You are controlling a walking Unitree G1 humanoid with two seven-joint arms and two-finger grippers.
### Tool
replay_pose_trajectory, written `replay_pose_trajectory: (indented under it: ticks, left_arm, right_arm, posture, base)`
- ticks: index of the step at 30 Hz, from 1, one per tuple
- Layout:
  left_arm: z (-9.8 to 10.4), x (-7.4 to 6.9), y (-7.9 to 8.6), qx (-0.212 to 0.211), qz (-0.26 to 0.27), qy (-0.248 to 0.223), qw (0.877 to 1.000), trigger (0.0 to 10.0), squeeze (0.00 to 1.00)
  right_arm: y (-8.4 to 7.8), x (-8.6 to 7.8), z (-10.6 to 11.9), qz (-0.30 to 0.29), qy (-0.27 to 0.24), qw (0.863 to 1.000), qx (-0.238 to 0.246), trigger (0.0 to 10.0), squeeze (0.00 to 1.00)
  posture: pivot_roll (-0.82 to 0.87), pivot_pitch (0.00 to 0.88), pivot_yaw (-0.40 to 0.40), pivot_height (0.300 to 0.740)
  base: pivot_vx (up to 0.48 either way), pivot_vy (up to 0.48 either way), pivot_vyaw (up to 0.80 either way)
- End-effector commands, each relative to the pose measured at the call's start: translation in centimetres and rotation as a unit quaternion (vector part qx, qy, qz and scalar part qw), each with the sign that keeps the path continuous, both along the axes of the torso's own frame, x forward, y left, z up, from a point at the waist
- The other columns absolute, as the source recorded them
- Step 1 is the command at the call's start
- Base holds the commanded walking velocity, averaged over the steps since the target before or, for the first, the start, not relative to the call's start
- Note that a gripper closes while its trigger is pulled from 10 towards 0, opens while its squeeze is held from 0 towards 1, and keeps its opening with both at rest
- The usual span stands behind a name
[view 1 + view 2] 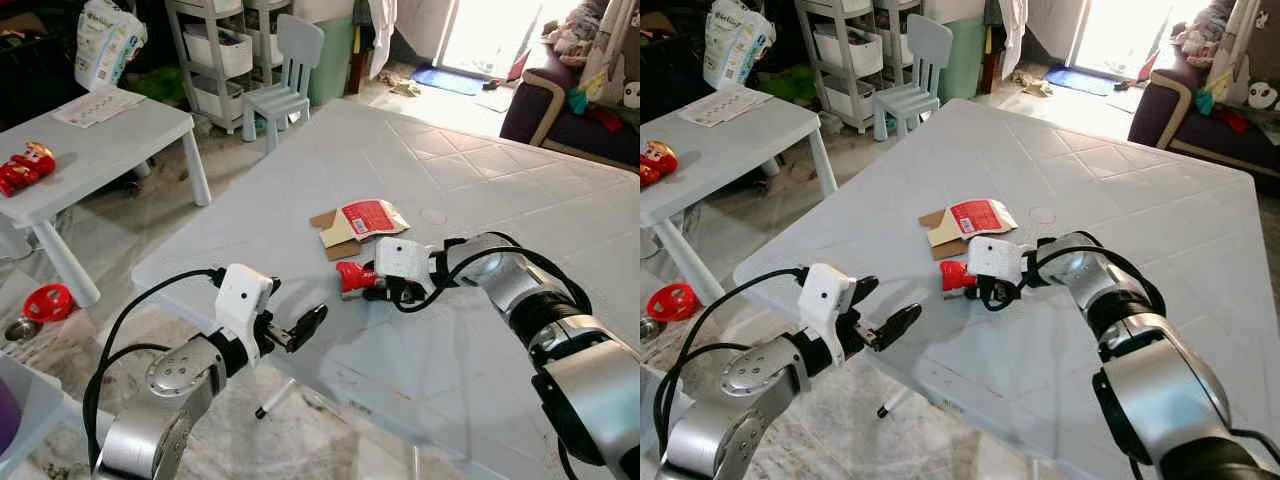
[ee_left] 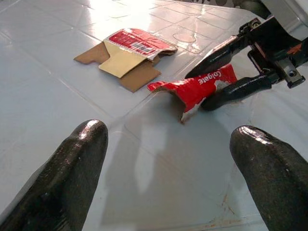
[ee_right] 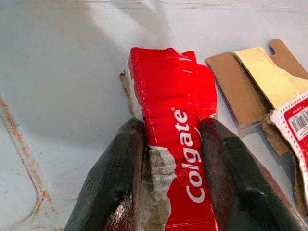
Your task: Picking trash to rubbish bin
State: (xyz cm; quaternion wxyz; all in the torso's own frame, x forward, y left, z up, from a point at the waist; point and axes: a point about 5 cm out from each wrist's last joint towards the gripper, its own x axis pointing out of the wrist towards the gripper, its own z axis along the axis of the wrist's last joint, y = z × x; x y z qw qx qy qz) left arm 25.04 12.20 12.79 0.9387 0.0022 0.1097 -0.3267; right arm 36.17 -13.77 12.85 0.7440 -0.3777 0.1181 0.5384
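Observation:
A torn red Colgate box (image 3: 175, 125) lies on the pale grey table (image 1: 480, 190), and my right gripper (image 1: 368, 287) is shut on it, one black finger pressed to each side. The same red box (image 2: 195, 88) appears in the left wrist view, held between the right gripper's fingers (image 2: 240, 90). Just beyond it rests a flattened cardboard pack with a red label (image 1: 358, 226). My left gripper (image 1: 300, 328) hovers open at the table's near edge, a short way to the left of the red box, with nothing between its fingertips (image 2: 72, 168).
A low white side table (image 1: 95, 150) with a red toy (image 1: 25, 168) stands to the left. Behind the table are a small pale chair (image 1: 285, 80), shelving with bins (image 1: 225, 50) and a dark sofa (image 1: 570, 100) at the far right. A red object (image 1: 48, 300) lies on the floor.

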Motion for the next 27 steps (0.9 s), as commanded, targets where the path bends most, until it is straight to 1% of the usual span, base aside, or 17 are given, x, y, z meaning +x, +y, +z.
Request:
replay_pose_trajectory:
  ticks: [1, 6, 7, 12, 13, 14, 16, 17, 18, 19, 20, 21, 23, 24, 25, 26, 27]
  left_arm:
    - [0.3, 0.3, -0.4, 0.001, -0.012, -0.008, 1.0, 10.0, 0.0]
    - [0.4, 0.5, -0.4, 0.0, -0.008, -0.013, 1.0, 10.0, 0.0]
    - [0.4, 0.5, -0.4, 0.0, -0.008, -0.013, 1.0, 10.0, 0.0]
    - [0.4, 0.7, -0.7, -0.002, -0.009, -0.014, 1.0, 10.0, 0.0]
    - [0.4, 0.7, -0.7, -0.004, -0.009, -0.016, 1.0, 10.0, 0.0]
    - [0.7, 0.9, -0.6, -0.007, -0.003, -0.024, 1.0, 10.0, 0.0]
    - [0.8, 1.0, -0.5, -0.008, 0.0, -0.027, 1.0, 10.0, 0.0]
    - [0.9, 1.4, -0.3, -0.007, 0.01, -0.031, 0.999, 10.0, 0.0]
    - [0.9, 1.5, -0.2, -0.007, 0.012, -0.032, 0.999, 10.0, 0.0]
    - [0.9, 1.5, -0.2, -0.007, 0.012, -0.032, 0.999, 10.0, 0.0]
    - [0.9, 1.8, 0.0, -0.007, 0.017, -0.035, 0.999, 10.0, 0.0]
    - [0.9, 1.8, 0.0, -0.007, 0.017, -0.035, 0.999, 10.0, 0.0]
    - [0.9, 2.4, 0.2, -0.002, 0.026, -0.039, 0.999, 10.0, 0.0]
    - [0.9, 2.7, 0.3, 0.001, 0.029, -0.041, 0.999, 10.0, 0.0]
    - [1.0, 3.0, 0.3, 0.003, 0.03, -0.046, 0.998, 10.0, 0.0]
    - [1.0, 3.0, 0.3, 0.003, 0.03, -0.046, 0.998, 10.0, 0.0]
    - [1.3, 3.6, 0.2, 0.006, 0.032, -0.057, 0.998, 10.0, 0.0]
  right_arm:
    - [-0.6, -0.1, -0.4, -0.019, 0.003, 1.0, 0.013, 0.0, 0.0]
    - [-0.8, -0.4, -0.7, -0.047, -0.01, 0.997, 0.067, 0.0, 0.0]
    - [-0.8, -0.4, -0.7, -0.047, -0.01, 0.997, 0.067, 0.0, 0.0]
    - [-1.1, -0.6, -1.0, -0.079, -0.019, 0.991, 0.108, 0.0, 0.0]
    - [-1.2, -0.5, -1.0, -0.088, -0.021, 0.989, 0.119, 0.0, 0.0]
    - [-1.2, -0.5, -0.9, -0.108, -0.022, 0.982, 0.151, 0.0, 0.0]
    - [-1.2, -0.4, -0.8, -0.114, -0.021, 0.98, 0.161, 0.0, 0.0]
    - [-1.2, -0.3, -0.5, -0.133, -0.028, 0.971, 0.195, 0.0, 0.0]
    - [-1.2, -0.3, -0.4, -0.138, -0.031, 0.968, 0.205, 0.0, 0.0]
    - [-1.2, -0.3, -0.4, -0.138, -0.031, 0.968, 0.205, 0.0, 0.0]
    - [-1.2, -0.3, 0.1, -0.157, -0.046, 0.957, 0.239, 0.0, 0.0]
    - [-1.2, -0.3, 0.1, -0.157, -0.046, 0.957, 0.239, 0.0, 0.0]
    - [-1.3, -0.3, 1.0, -0.19, -0.072, 0.935, 0.291, 0.0, 0.0]
    - [-1.3, -0.4, 1.4, -0.2, -0.082, 0.927, 0.306, 0.0, 0.0]
    - [-1.4, -0.5, 1.8, -0.219, -0.095, 0.915, 0.324, 0.0, 0.0]
    - [-1.4, -0.5, 1.8, -0.219, -0.095, 0.915, 0.324, 0.0, 0.0]
    - [-1.6, -0.9, 2.4, -0.252, -0.114, 0.894, 0.351, 0.0, 0.0]
  posture:
    - [0.07, 0.028, -0.065, 0.74]
    - [0.06, 0.023, -0.063, 0.74]
    - [0.06, 0.023, -0.063, 0.74]
    - [0.04, 0.02, -0.056, 0.74]
    - [0.04, 0.02, -0.056, 0.74]
    - [0.04, 0.017, -0.054, 0.74]
    - [0.04, 0.017, -0.054, 0.74]
    - [0.03, 0.016, -0.049, 0.74]
    - [0.03, 0.016, -0.048, 0.74]
    - [0.03, 0.016, -0.048, 0.74]
    - [0.02, 0.017, -0.041, 0.74]
    - [0.02, 0.017, -0.041, 0.74]
    - [0.01, 0.018, -0.032, 0.74]
    - [0.0, 0.019, -0.027, 0.74]
    - [0.0, 0.02, -0.024, 0.74]
    - [0.0, 0.02, -0.024, 0.74]
    - [-0.02, 0.023, -0.012, 0.74]
  base:
    - [0.0, 0.0, 0.0]
    - [0.0, 0.0, 0.0]
    - [0.0, 0.0, 0.0]
    - [0.0, 0.0, 0.0]
    - [0.0, 0.0, 0.0]
    - [0.0, 0.0, 0.0]
    - [0.0, 0.0, 0.0]
    - [0.0, 0.0, 0.0]
    - [0.0, 0.0, 0.0]
    - [0.0, 0.0, 0.0]
    - [0.0, 0.0, 0.0]
    - [0.0, 0.0, 0.0]
    - [0.0, 0.0, 0.0]
    - [0.0, 0.0, 0.0]
    - [0.0, 0.0, 0.0]
    - [0.0, 0.0, 0.0]
    - [0.0, 0.0, 0.0]
